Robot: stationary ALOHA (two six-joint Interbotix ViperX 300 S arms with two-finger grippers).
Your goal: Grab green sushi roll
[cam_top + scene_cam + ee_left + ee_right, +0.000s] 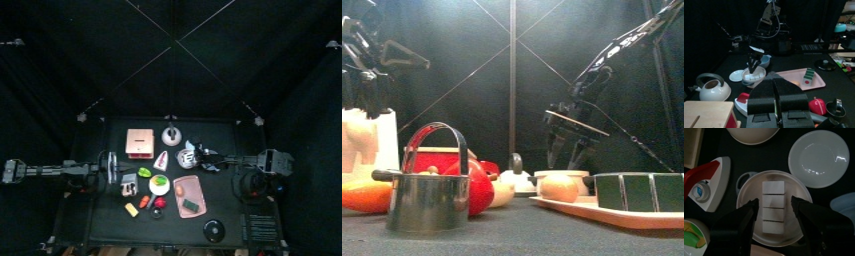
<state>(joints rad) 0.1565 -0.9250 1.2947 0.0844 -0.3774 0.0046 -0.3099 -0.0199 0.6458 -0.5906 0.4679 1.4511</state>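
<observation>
The green sushi roll [190, 207] is a small dark green piece lying on the pink rectangular board [185, 186] at the table's front right. It also shows in the front view [636, 190] and in the left wrist view [809, 75]. My right gripper [777, 220] is open and empty, right above a white bowl [751, 190] that holds white blocks, well behind the roll [189, 158]. My left gripper [776, 100] is shut and empty, over the table's left side [110, 168], far from the roll.
A pink box [139, 143] and a white kettle [171, 135] stand at the back. A white disc with a green centre [159, 184] and a lime-green piece [144, 172] lie left of the board. A metal pot [429, 195] stands at the front edge, and a white plate [819, 158] lies beside the bowl.
</observation>
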